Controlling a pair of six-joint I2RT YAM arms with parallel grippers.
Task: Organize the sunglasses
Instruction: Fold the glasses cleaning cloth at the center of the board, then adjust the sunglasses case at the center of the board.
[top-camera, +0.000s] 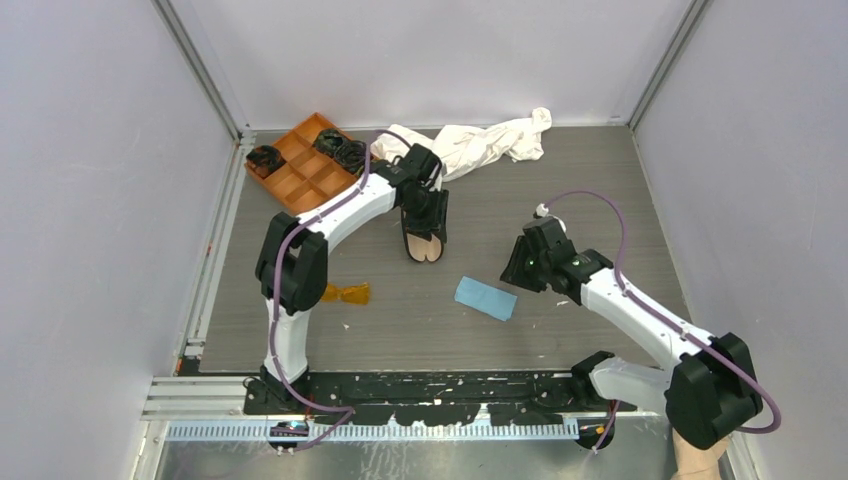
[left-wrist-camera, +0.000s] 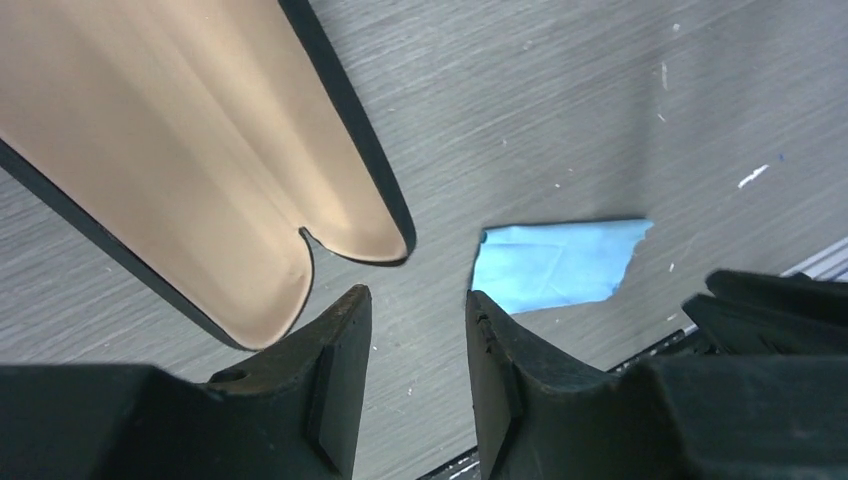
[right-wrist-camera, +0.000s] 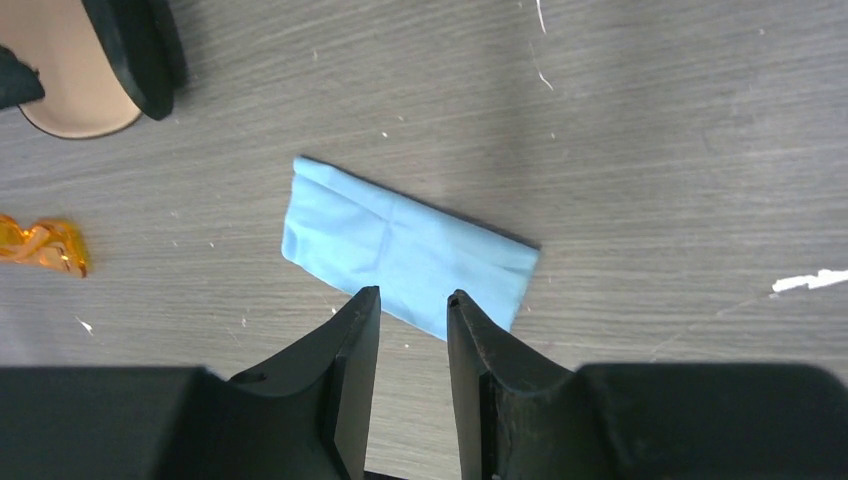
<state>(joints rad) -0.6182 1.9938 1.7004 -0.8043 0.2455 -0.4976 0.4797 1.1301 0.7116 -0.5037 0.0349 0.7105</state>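
The sunglasses (top-camera: 346, 293), amber with orange lenses, lie on the table at the left next to the left arm; they also show at the left edge of the right wrist view (right-wrist-camera: 40, 245). The black case (top-camera: 423, 248) lies open with its beige lining (left-wrist-camera: 180, 140) up. My left gripper (top-camera: 424, 228) hovers over the case, open and empty (left-wrist-camera: 415, 300). A light blue cloth (top-camera: 486, 297) lies flat in the middle. My right gripper (top-camera: 520, 265) is open and empty above the table by the cloth's back right end.
An orange compartment tray (top-camera: 290, 185) with dark items stands at the back left. A crumpled white cloth (top-camera: 480, 140) lies at the back centre. White walls close in the table on three sides.
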